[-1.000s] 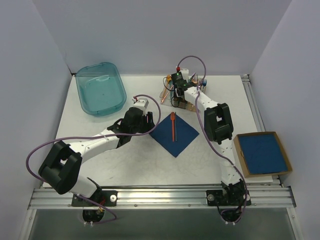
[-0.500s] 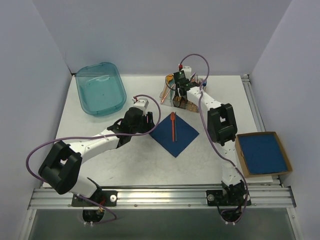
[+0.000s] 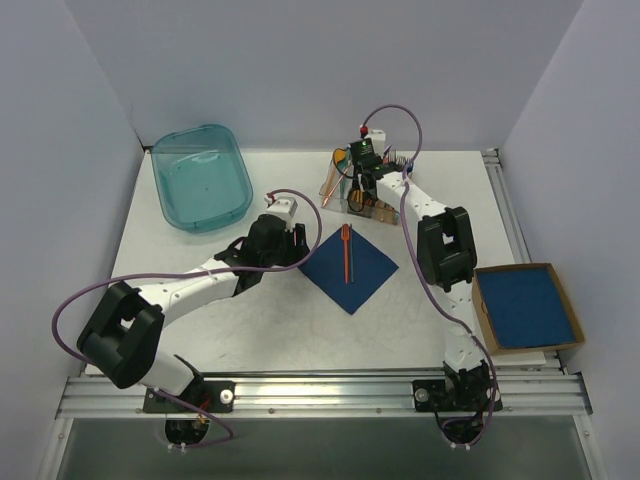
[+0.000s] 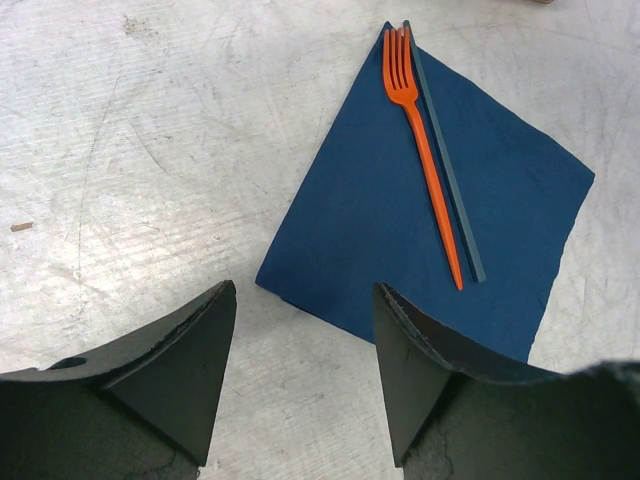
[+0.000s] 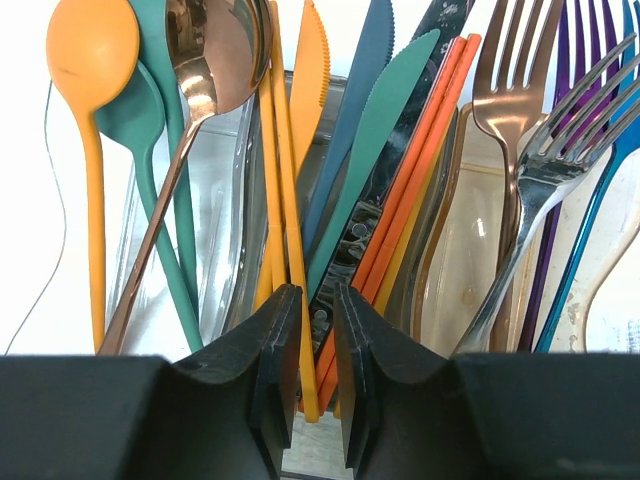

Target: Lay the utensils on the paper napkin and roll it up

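Observation:
The dark blue paper napkin (image 3: 352, 270) (image 4: 400, 230) lies flat as a diamond at mid-table. An orange fork (image 3: 346, 250) (image 4: 425, 150) rests on it, tines away from me. My left gripper (image 3: 300, 243) (image 4: 304, 290) hovers open just off the napkin's left corner and holds nothing. My right gripper (image 3: 357, 182) (image 5: 317, 295) is down in the clear cutlery holder (image 3: 368, 205) (image 5: 225, 200). Its jaws stand a narrow gap apart around a yellow-orange chopstick, which touches the left pad. A copper spoon (image 5: 215, 50) stands to the upper left.
The holder is crowded with teal, blue, orange, purple, copper and silver cutlery. A teal plastic bin (image 3: 200, 178) sits at the back left. A cardboard box (image 3: 478, 300) of blue napkins is at the right edge. White walls close in the table.
My right wrist has pushed a little farther back over the holder. Napkin, fork and left arm have not moved.

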You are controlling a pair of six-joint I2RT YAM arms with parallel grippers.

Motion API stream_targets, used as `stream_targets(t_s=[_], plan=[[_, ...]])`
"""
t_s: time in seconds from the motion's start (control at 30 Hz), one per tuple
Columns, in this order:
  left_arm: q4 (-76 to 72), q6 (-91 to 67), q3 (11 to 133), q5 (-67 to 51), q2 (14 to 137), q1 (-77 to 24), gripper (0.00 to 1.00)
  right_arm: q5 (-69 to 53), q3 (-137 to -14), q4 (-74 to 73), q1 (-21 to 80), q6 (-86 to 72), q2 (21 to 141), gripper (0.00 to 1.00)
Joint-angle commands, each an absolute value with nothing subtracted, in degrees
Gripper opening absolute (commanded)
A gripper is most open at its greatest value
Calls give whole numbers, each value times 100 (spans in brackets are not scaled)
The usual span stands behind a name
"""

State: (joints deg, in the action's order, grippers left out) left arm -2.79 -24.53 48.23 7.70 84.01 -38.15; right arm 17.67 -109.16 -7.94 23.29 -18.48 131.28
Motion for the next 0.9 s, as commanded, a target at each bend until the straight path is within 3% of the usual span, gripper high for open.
stream_targets(t_s=[0.0,0.87], plan=[[-448,-2355,4878,782,8227,-3832,66,1802,-11118,-870,2347,-1784,13113,21],[-457,-2355,4887,782,8244,-3823,66,1784,-11171,-993,2461,-1714,13509,20]])
